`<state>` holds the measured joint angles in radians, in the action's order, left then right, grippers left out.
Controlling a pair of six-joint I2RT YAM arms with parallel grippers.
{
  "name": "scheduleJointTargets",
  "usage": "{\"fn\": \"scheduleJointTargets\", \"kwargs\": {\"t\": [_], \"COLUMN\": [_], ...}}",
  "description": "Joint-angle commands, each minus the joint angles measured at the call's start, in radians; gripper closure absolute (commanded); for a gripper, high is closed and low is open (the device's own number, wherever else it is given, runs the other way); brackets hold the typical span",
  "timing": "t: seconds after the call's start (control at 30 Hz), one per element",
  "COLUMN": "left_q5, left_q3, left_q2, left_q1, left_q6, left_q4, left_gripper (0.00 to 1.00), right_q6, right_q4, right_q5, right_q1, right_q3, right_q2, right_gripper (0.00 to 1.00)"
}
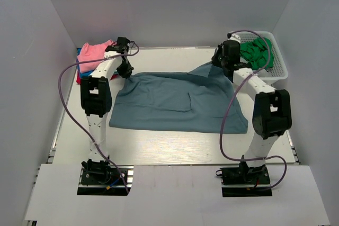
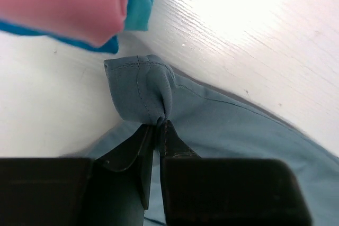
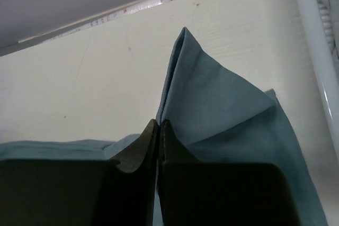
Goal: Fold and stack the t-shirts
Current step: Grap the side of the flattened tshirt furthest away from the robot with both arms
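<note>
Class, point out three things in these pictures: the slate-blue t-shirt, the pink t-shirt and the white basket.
slate-blue t-shirt [image 1: 175, 101]: top external view, middle of the spread cloth.
pink t-shirt [image 1: 94, 52]: top external view, top of the pile.
white basket [image 1: 279, 70]: top external view, right wall.

text: none legible | labels: none | numbers: none

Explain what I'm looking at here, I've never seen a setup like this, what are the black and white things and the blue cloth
Those are two robot arms bolted to a white table. One picture looks down from above; the other two come from cameras on each wrist. A slate-blue t-shirt lies spread out. The left gripper pinches one far corner, bunching the cloth; the right gripper pinches the other, lifting it into a peak. Folded pink and bright blue shirts sit at the far left. A white basket at the far right holds green cloth.
</note>
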<state>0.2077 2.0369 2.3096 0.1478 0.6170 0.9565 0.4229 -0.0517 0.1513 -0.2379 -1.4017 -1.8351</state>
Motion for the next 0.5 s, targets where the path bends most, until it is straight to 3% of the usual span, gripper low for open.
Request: {"fn": "scheduleJointTargets", "kwargs": {"t": [0.0,0.23,0.47], "left_q5": [0.039,0.082,0.127], "left_q3": [-0.036,-0.197,-0.230], "left_q2": [-0.140,-0.274,-0.314], "left_q1": [0.006,0.006,0.015], "left_q6": [-0.011,0.000,0.010], "left_q4": [-0.027,-0.082,-0.108], "left_gripper": [1.00,1.00,1.00], "right_q6": [0.057,0.070,0.082], "right_q4": [-0.005,0.050,0.122], "right_q5": [0.017,0.054,0.043], "right_q1": [-0.003,-0.006,-0.006], "right_q3": [0.082,0.257,0.362], "right_q2": [0.106,0.324,0.468], "right_gripper": [1.00,1.00,1.00]}}
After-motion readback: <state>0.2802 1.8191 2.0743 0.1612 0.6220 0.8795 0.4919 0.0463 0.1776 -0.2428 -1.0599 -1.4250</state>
